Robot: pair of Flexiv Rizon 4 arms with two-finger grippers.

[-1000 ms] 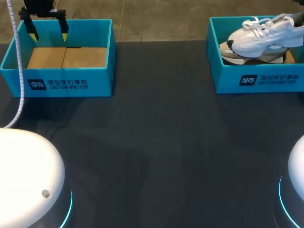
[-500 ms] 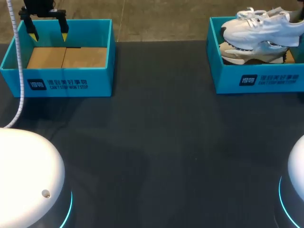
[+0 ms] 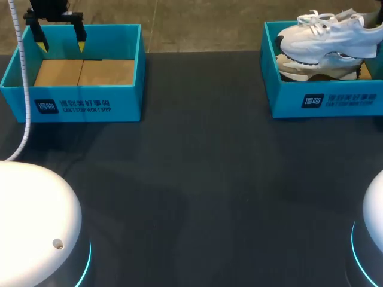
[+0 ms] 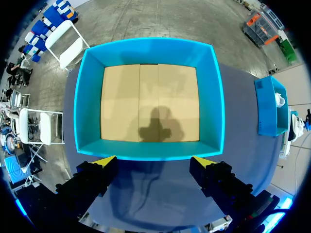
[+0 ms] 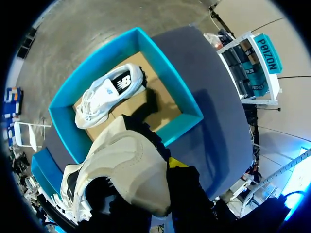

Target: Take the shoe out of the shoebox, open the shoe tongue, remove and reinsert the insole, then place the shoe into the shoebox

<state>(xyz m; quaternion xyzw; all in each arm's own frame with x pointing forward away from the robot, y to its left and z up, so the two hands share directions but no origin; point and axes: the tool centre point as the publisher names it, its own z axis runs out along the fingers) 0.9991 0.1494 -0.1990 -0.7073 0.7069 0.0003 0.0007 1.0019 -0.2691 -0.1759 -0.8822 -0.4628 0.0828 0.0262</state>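
A white sneaker [image 3: 326, 37] hangs tilted above the right blue shoebox [image 3: 323, 101]; a second sneaker [image 3: 317, 69] lies under it in the box. In the right wrist view my right gripper [image 5: 165, 167] is shut on the raised white sneaker [image 5: 121, 170] at its heel end, with one yellow fingertip [image 5: 177, 162] showing. The second sneaker [image 5: 104, 94] lies on the cardboard floor of the shoebox [image 5: 187, 116] far below. My left gripper [image 3: 61, 43] hangs open over the back rim of the left blue box [image 3: 78, 104], nothing between its fingers [image 4: 104, 161].
The left blue box [image 4: 150, 48] holds only its cardboard floor. Dark table [image 3: 197, 179] spreads between the two boxes. The white bases of my arms [image 3: 30, 221] stand at the near corners.
The right gripper has lifted the white sneaker up out of the shoebox and a little to the left. The left arm has kept still.
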